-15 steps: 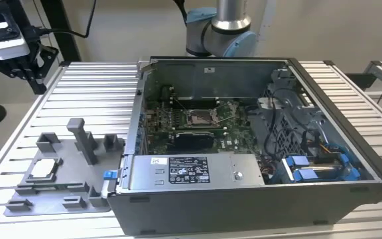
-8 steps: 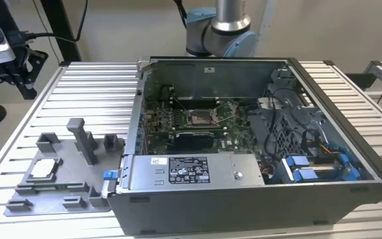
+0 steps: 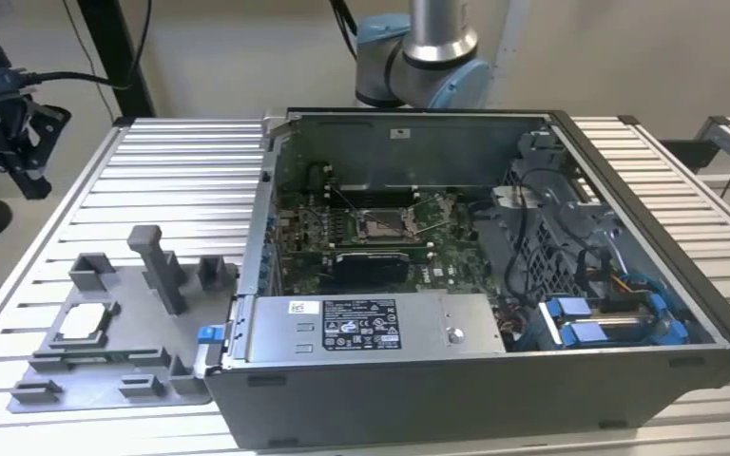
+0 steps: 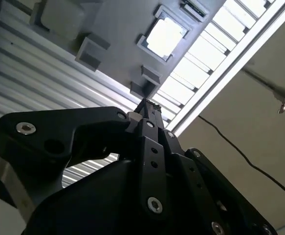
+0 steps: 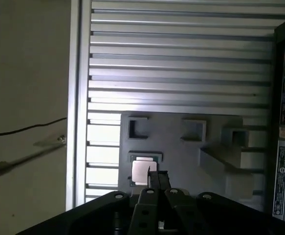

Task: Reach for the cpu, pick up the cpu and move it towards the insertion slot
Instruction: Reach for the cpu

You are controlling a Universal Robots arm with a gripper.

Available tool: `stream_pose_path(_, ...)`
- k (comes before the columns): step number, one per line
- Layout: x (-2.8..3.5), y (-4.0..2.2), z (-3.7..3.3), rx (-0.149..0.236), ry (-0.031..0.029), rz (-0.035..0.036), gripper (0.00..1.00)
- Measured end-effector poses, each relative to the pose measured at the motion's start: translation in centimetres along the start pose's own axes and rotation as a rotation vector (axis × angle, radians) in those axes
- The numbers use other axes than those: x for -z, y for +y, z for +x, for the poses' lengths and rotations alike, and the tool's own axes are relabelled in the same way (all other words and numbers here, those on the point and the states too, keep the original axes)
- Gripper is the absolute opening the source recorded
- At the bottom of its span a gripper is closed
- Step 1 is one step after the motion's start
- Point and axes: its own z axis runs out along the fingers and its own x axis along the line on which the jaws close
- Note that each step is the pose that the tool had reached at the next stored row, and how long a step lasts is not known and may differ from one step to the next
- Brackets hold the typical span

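Note:
The cpu (image 3: 83,323) is a pale square chip lying in a recess of the grey fixture plate (image 3: 111,380) on the exterior view's left. It shows bright in both wrist views (image 4: 165,35) (image 5: 141,171). My gripper (image 3: 26,161) hangs beyond the table's edge at the exterior view's far left, high above and apart from the cpu. Its black fingers (image 4: 146,105) meet at their tips, shut with nothing between them, and they point toward the plate (image 5: 157,180). The insertion slot (image 3: 380,225) is the silver-framed socket on the board inside the open computer case.
The open computer case (image 3: 492,380) stands on the slatted aluminium table (image 3: 175,171), right beside the fixture plate. Upright grey blocks (image 3: 160,266) rise from the plate near the cpu. Cables and blue parts (image 3: 593,318) crowd the case's right side. The arm's base (image 3: 422,57) stands behind the case.

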Motion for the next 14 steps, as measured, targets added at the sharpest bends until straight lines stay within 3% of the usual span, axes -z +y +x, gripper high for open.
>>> stream_pose_path(3,-0.07,-0.56,0.14,0.000,0.0011,-0.0001,0.00)
stream_pose_path(11,-0.08,-0.58,0.20,0.000,0.0038,-0.0001,0.00)
stream_pose_path(12,-0.07,-0.58,0.20,0.000,0.0043,-0.0001,1.00)
stream_pose_path(14,-0.08,-0.58,0.19,0.000,0.0049,-0.0001,1.00)
